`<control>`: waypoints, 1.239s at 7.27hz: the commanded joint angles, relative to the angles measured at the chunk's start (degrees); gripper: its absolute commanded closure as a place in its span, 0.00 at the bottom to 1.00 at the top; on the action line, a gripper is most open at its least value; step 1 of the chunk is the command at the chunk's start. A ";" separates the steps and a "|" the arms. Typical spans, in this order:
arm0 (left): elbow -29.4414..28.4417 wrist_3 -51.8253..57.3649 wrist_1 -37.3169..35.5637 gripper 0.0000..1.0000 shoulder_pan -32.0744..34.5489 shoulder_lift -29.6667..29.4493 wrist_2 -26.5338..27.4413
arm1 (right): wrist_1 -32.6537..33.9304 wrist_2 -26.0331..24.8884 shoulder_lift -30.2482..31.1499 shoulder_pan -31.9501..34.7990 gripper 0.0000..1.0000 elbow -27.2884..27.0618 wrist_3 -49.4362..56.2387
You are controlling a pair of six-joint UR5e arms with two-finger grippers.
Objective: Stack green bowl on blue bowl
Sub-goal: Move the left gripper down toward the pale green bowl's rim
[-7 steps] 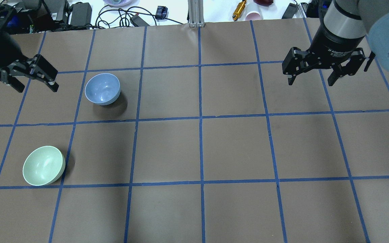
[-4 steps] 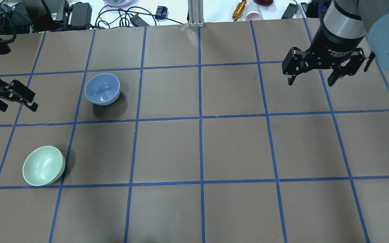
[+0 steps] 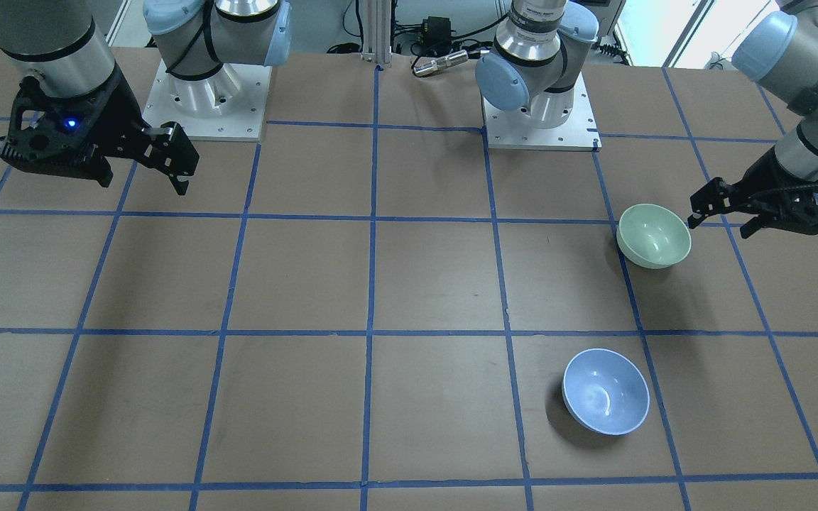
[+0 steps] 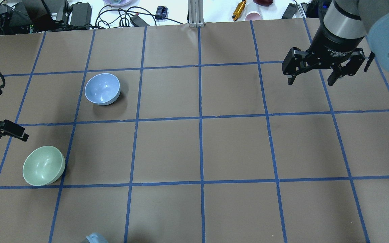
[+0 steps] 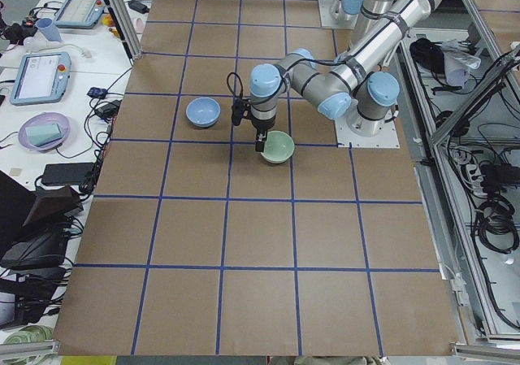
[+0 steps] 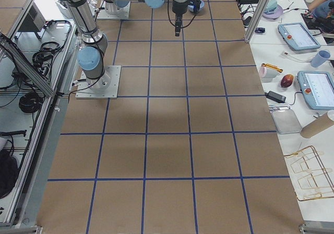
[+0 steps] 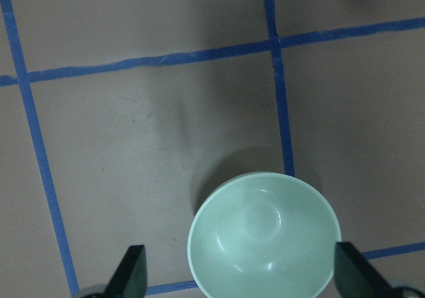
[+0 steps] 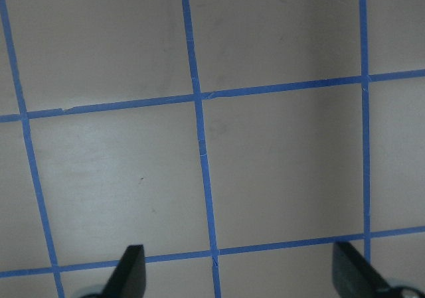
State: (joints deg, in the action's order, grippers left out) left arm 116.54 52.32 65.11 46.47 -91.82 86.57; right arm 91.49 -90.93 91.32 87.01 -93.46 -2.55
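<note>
- Brown paper covers the table [image 4: 235, 148], and blue tape lines [image 4: 200, 101] divide it into a grid of squares.
- Silver and pale blue, the left arm [image 3: 806, 64] reaches over the robot's left side of the table and bends down toward the green bowl.
- Built the same way, the right arm [image 3: 47, 42] is held over the opposite side, well apart from both bowls.
- Black and two-fingered, the right gripper [image 4: 311, 80] hangs above bare paper. Its fingers are spread wide with nothing between them, and its wrist camera shows only paper and tape below.
- Well in from the table's edge on the robot's left, the left gripper [image 3: 718, 226] hangs just beside and above the green bowl. Its fingers are spread wide and hold nothing. In its wrist view the bowl sits low in the picture between the two fingertips, and neither one touches it.
- Pale mint in colour, the green bowl [image 4: 43, 165] stands upright and empty on the robot's left side. It sits near a corner of its square, close to a crossing of the tape.
- Upright and empty too, the blue bowl [image 4: 102, 88] stands in the diagonally neighbouring square. It is farther from the robot and a little more toward the middle, apart from the green bowl.
- Beyond the far edge, cables [image 4: 120, 15] and power adapters [image 4: 79, 11] lie on a white surface, with a pink cup [image 4: 253, 15] and a brass-coloured cylinder [image 4: 239, 10] further along.
</note>
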 commanded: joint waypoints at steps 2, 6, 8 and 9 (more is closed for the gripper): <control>5.44 2.35 -7.26 0.00 -2.96 -3.61 -2.02 | 0.00 -0.04 0.00 0.00 0.00 0.03 0.00; 9.58 2.35 -13.26 0.00 -4.37 -6.78 -1.67 | 0.00 -0.04 0.00 0.00 0.00 0.03 0.00; 9.59 2.35 -13.35 0.00 -4.72 -8.28 -1.41 | 0.00 -0.04 0.00 0.00 0.00 0.03 0.00; 9.59 2.26 -13.35 0.03 -5.25 -8.81 -0.97 | 0.00 -0.04 0.00 0.00 0.00 0.03 0.00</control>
State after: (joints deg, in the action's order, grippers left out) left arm 126.08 54.65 51.82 41.72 -99.90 85.22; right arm 91.49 -90.97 91.32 87.01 -93.43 -2.55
